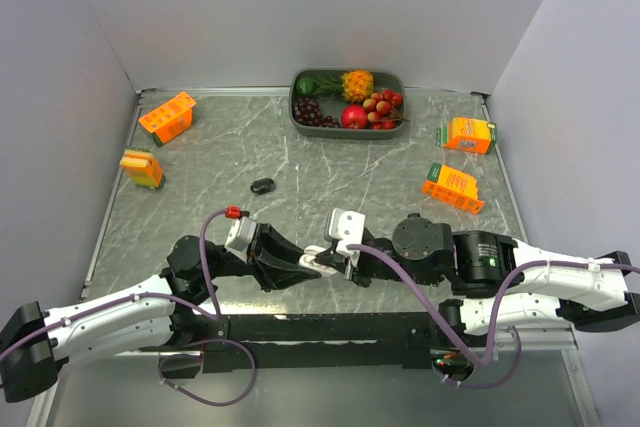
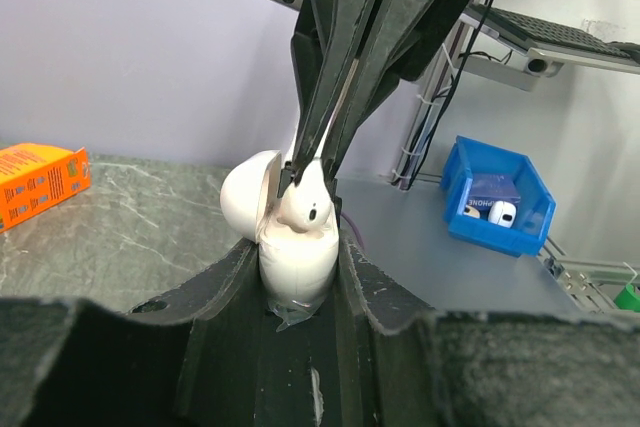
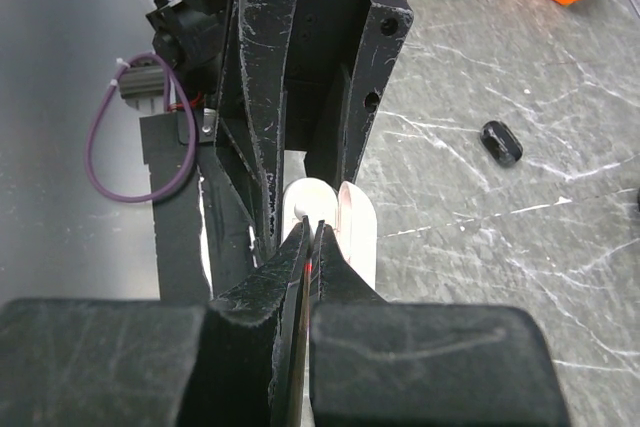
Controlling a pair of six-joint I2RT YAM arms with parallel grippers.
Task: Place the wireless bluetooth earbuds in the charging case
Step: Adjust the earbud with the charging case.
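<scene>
My left gripper [image 1: 312,265] [image 2: 300,259] is shut on the white charging case [image 2: 296,272] and holds it upright, lid [image 2: 245,192] flipped open. A white earbud [image 2: 306,209] sits in the case's mouth, its rounded head showing. My right gripper [image 2: 290,175] [image 3: 312,229] is shut, and its tips touch the top of that earbud from above. In the right wrist view the case [image 3: 305,197] shows just past my tips, between the left fingers [image 3: 255,147]. In the top view both grippers meet at the case [image 1: 318,261], near the table's front middle.
A small glossy black rounded object [image 1: 262,186] [image 3: 501,142] lies on the marble. A grey fruit tray [image 1: 297,112] stands at the back. Orange cartons sit at the left [image 1: 167,117] [image 1: 142,168] and right [image 1: 468,134] [image 1: 452,187]. A blue bin [image 2: 470,162] stands off the table.
</scene>
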